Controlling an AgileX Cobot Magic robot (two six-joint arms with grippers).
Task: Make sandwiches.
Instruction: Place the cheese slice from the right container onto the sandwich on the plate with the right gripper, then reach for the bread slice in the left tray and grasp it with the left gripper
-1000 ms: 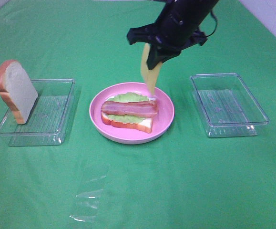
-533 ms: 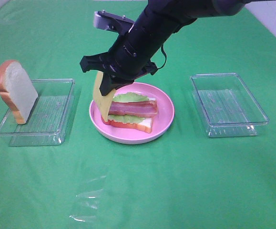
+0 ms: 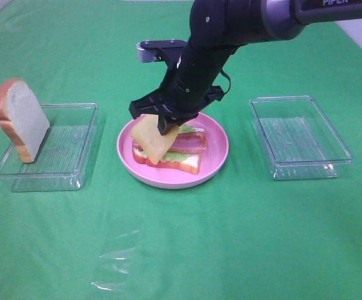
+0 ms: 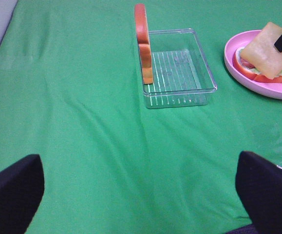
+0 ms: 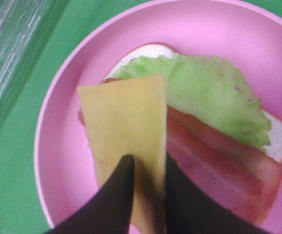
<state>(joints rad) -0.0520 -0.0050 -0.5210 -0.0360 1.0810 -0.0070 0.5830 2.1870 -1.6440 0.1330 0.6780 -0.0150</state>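
Left tray [image 3: 49, 150]: bread slice [image 3: 21, 119] propped upright at its outer end. Left fingers [image 4: 14, 187]: spread wide, only tips visible. Pink plate [image 3: 168, 175]: open sandwich [image 3: 177, 156], lettuce [image 5: 214, 92], bacon [image 5: 218, 161]; cheese slice [image 3: 152, 137] tilted over it, pinched by right fingers [image 5: 121, 200], hiding the stack's left part. Right tray [image 3: 299, 137].

Right gripper [image 3: 168, 128] blocks plate [image 3: 215, 164] top; upright bread slice [image 3: 21, 119] occupies left tray [image 3: 74, 162].

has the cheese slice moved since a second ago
Yes. The cheese slice has come down and leftward onto the stack on the pink plate; earlier it hung above the plate's far rim.
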